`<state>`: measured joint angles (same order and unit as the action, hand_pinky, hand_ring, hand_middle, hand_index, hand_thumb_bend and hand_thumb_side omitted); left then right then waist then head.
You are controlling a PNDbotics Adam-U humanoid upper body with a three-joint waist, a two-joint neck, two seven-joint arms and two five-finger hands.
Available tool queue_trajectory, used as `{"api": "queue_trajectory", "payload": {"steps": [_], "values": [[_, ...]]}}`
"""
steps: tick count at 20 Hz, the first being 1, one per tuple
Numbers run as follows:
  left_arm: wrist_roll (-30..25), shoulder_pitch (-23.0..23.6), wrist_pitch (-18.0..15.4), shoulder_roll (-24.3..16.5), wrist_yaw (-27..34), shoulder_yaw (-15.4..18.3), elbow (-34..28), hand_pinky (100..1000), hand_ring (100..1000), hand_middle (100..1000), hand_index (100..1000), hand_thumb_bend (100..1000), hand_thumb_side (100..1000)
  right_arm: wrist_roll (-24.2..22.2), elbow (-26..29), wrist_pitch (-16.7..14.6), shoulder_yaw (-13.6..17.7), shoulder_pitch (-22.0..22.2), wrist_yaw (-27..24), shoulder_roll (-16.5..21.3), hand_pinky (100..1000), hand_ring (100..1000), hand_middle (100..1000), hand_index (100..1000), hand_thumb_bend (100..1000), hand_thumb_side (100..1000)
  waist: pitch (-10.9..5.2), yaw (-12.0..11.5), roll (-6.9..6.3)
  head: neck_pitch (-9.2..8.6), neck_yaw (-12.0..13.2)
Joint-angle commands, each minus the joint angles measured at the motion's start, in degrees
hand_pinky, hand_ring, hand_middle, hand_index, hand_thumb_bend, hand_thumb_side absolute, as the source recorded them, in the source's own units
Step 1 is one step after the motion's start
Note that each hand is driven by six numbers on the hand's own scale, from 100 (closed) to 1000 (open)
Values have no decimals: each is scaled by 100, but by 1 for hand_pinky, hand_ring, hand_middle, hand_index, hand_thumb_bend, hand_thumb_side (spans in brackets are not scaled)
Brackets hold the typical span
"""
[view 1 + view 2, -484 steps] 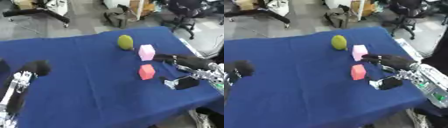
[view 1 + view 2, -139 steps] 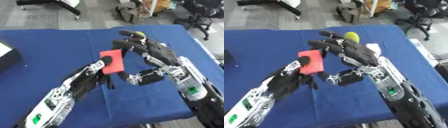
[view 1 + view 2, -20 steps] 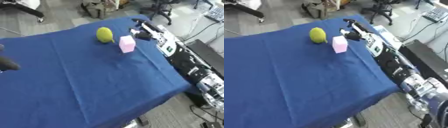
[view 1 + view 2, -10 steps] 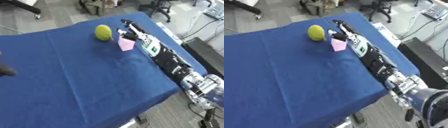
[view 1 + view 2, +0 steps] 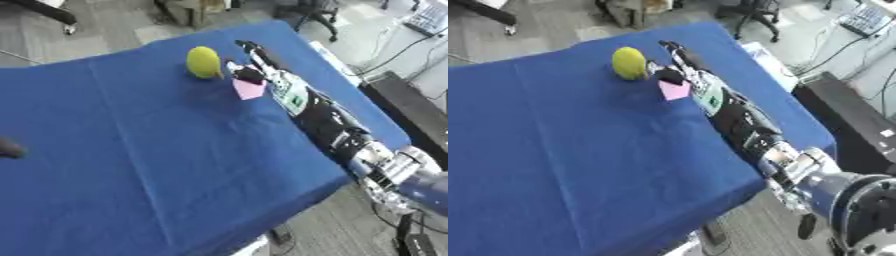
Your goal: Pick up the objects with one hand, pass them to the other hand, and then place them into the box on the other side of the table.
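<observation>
Just beneath the right hand (image 5: pixel 249 67), whose fingers curl over the pink block (image 5: pixel 248 89) and seem to pinch it, lies the risk: the yellow-green ball (image 5: pixel 203 61) sits near the fingertips and could get knocked away if the block slips.

Pink block (image 5: pixel 248 89): small, flat-faced, pale pink, set corner-down as seen from above, lying on the blue cloth toward the far right part of the table. Yellow-green ball (image 5: pixel 203 61): rounded, slightly oval, matte, resting on the cloth just beyond and to the left of the pink block, close to it but apart.
</observation>
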<state>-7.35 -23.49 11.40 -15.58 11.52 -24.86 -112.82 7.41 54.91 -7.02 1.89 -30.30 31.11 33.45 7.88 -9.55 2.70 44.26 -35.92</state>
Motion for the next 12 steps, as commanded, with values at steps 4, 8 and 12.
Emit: {"api": "queue_trajectory", "payload": {"steps": [4,8,12], "values": [[-48,-4,-11,36,-53,-15,-23,792,612,551,817,278,969,372,50,83,-2,-46,579,149,1000,1000,990,1000,100,713,-70,-7,16,-14,-13],[-69,0,-15,35,-72,-28,-7,792,612,551,819,278,972,397,-4,135,5,-22,683,140,1000,1000,991,1000,100,722,-66,-17,27,-14,-12],[-73,-2,-18,34,-82,-29,-3,792,612,551,820,278,972,342,-90,180,1,11,702,123,1000,1000,989,1000,100,757,-66,-19,36,-14,-18]]}}
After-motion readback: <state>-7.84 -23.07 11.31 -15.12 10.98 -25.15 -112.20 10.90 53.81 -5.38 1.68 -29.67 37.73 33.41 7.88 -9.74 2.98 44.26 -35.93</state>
